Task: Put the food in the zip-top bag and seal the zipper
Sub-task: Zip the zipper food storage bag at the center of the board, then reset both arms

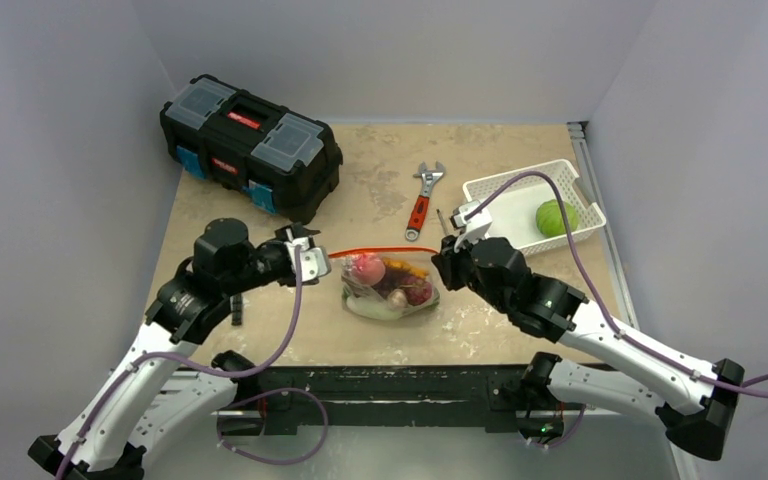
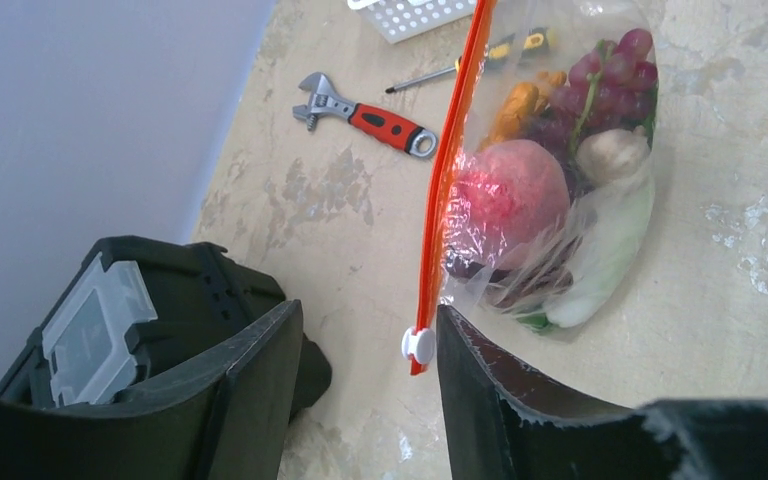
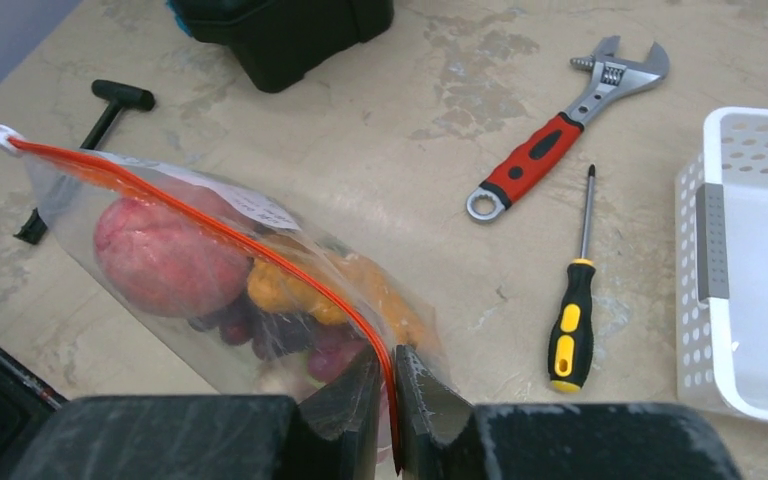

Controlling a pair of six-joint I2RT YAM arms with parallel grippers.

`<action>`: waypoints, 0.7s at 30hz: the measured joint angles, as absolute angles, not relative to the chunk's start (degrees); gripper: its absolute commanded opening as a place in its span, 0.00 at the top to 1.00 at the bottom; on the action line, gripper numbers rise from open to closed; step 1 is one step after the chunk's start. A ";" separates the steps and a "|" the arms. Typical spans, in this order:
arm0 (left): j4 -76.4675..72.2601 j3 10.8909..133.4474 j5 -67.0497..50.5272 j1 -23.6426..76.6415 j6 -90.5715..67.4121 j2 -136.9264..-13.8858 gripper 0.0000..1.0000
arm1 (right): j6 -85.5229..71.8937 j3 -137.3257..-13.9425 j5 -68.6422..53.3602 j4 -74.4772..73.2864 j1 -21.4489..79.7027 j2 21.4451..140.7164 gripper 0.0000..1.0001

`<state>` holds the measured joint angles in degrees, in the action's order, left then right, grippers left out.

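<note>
Tabletop point(image 1: 380, 200), centre: bag point(image 1: 365, 305) of food point(image 1: 395, 282), sealing step; my right gripper point(image 3: 390, 368) clamps one zipper point(image 2: 450, 150) end, left gripper point(image 2: 368, 322) gapes around slider point(image 2: 419, 345); next, I judge, let go of zipper, back both grippers away; cabbage point(image 1: 555, 217) sits in basket point(image 1: 520, 180).

table point(image 1: 380, 190): beige, mottled | on it: black toolbox point(image 1: 250, 145), red-handled wrench point(image 1: 422, 205), screwdriver point(image 3: 575, 310), white basket point(image 3: 760, 160), zip-top bag point(image 1: 390, 285)

In the right wrist view the white basket point(image 3: 693, 330) was cut off by the right edge and the black toolbox point(image 3: 290, 30) by the top edge. The near end of the zipper point(image 3: 210, 228) was hidden between the fingers of the right gripper point(image 3: 388, 400).
</note>
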<state>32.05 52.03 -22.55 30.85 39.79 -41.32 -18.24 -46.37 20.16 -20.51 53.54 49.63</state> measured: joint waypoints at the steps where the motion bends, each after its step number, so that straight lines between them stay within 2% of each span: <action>1: 31.90 52.03 -22.96 30.85 39.64 -40.77 0.48 | -17.93 -46.37 19.66 -20.29 53.52 49.54 0.83; 5: 30.37 51.99 -24.10 30.85 39.29 -37.93 0.48 | -16.99 -46.35 17.69 -19.16 53.49 49.28 0.77; 8: 27.68 51.44 -24.01 30.85 38.35 -35.33 0.46 | -16.71 -46.33 16.73 -18.72 53.49 49.25 0.65; 12: 22.59 50.70 -23.38 30.87 36.80 -33.21 0.40 | -16.36 -46.33 16.25 -18.55 53.49 49.25 0.48; 13: 21.39 50.70 -22.85 30.87 36.40 -33.41 0.35 | -16.36 -46.33 15.97 -18.48 53.49 49.25 0.46; 15: 19.40 50.70 -21.65 30.85 35.55 -34.11 0.32 | -16.19 -46.33 15.40 -18.46 53.49 49.28 0.38; 17: 17.78 50.65 -20.32 30.85 34.70 -34.83 0.24 | -16.10 -46.37 15.11 -18.52 53.49 49.28 0.33; 21: 14.90 49.69 -18.28 30.85 33.43 -34.85 0.21 | -15.64 -47.68 14.04 -19.46 53.49 49.32 0.23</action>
